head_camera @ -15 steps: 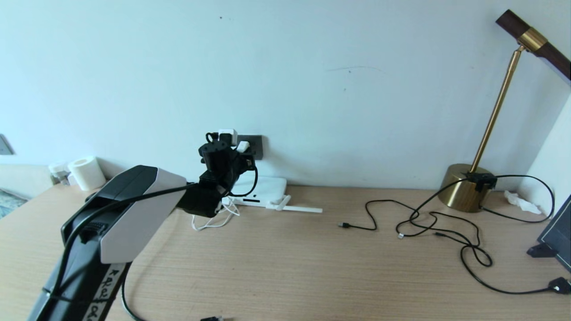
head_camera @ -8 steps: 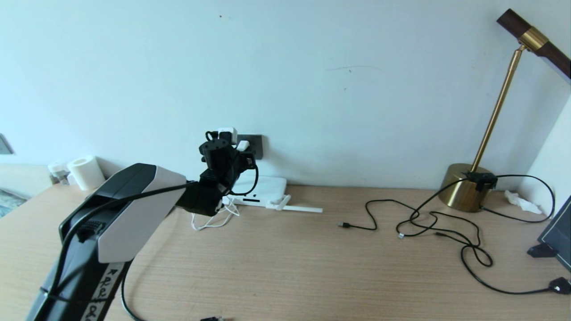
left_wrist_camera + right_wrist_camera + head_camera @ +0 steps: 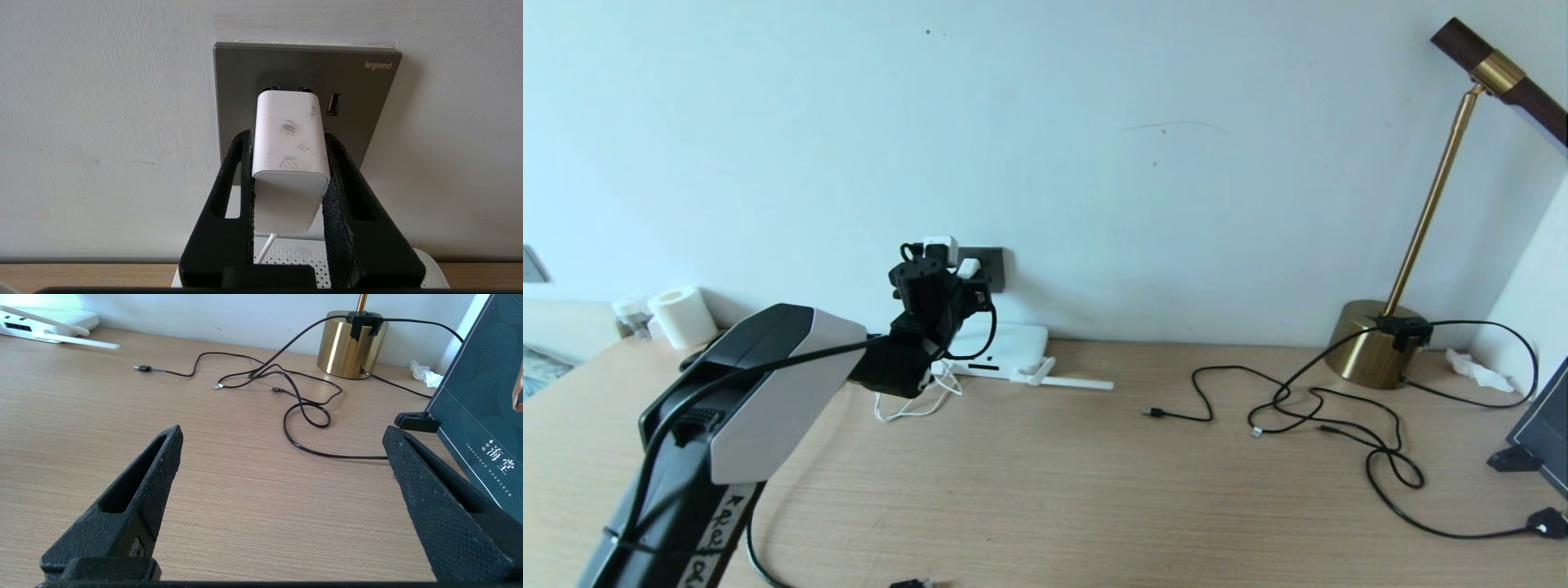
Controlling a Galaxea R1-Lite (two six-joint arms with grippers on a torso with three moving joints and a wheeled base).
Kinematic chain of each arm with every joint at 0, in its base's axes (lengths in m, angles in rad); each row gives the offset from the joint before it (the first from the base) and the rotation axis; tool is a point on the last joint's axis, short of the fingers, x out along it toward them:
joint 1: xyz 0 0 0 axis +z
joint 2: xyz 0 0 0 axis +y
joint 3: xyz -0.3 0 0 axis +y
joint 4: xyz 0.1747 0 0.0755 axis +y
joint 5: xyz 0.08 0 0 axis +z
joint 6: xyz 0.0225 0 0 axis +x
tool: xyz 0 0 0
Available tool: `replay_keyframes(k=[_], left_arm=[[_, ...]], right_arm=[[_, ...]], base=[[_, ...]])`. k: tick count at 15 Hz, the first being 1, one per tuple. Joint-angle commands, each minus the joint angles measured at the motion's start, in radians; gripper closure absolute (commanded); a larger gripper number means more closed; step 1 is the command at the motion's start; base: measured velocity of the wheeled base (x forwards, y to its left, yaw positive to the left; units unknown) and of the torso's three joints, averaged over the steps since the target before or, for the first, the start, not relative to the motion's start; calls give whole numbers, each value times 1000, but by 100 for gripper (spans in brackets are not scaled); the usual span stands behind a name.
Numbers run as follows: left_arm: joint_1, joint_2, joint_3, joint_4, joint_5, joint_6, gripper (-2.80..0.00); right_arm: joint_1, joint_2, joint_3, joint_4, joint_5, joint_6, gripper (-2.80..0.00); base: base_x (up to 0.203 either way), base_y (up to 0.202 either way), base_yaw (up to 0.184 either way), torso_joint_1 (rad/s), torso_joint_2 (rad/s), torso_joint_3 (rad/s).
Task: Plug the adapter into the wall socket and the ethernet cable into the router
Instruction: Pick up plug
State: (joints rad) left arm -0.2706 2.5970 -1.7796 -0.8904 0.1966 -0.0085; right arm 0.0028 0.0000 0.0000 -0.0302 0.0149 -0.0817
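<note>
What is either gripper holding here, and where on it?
Left gripper clamps the adapter by its two side faces, at the wall socket. Right gripper holds nothing.

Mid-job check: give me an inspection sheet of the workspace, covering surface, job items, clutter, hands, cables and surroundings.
Surface: wooden desk, against a pale wall.
Job's things: adapter pressed up to the wall socket; whether it is fully seated cannot be told. Router lies flat below the socket. Ethernet cable: only a black plug tip shows at the desk's near edge.
Clutter: paper roll, crumpled tissue.
Hands: left hand shut on the adapter; right hand open over bare desk.
Cables: thin black cords tangled near the lamp; adapter's white cord looped by the router.
Surroundings: brass lamp, dark green box.
</note>
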Motion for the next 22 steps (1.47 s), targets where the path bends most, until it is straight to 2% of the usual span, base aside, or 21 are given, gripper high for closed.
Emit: replay_keyframes(k=[1, 6, 12, 22], left_arm=[[-1, -13, 6, -4, 1, 0, 0], [-2, -9, 23, -5, 1, -9, 0], [-10, -17, 6, 50, 3, -91, 0], [-10, -12, 6, 44, 9, -102, 0]], right_arm=[[0, 0, 11, 0, 0, -1, -280], [0, 1, 11, 0, 0, -1, -280], [0, 2, 11, 0, 0, -1, -280], [0, 1, 11, 0, 0, -1, -280]], base=[[0, 0, 0, 0, 0, 0], [0, 0, 0, 0, 0, 0], [0, 0, 0, 0, 0, 0], [0, 0, 0, 0, 0, 0]])
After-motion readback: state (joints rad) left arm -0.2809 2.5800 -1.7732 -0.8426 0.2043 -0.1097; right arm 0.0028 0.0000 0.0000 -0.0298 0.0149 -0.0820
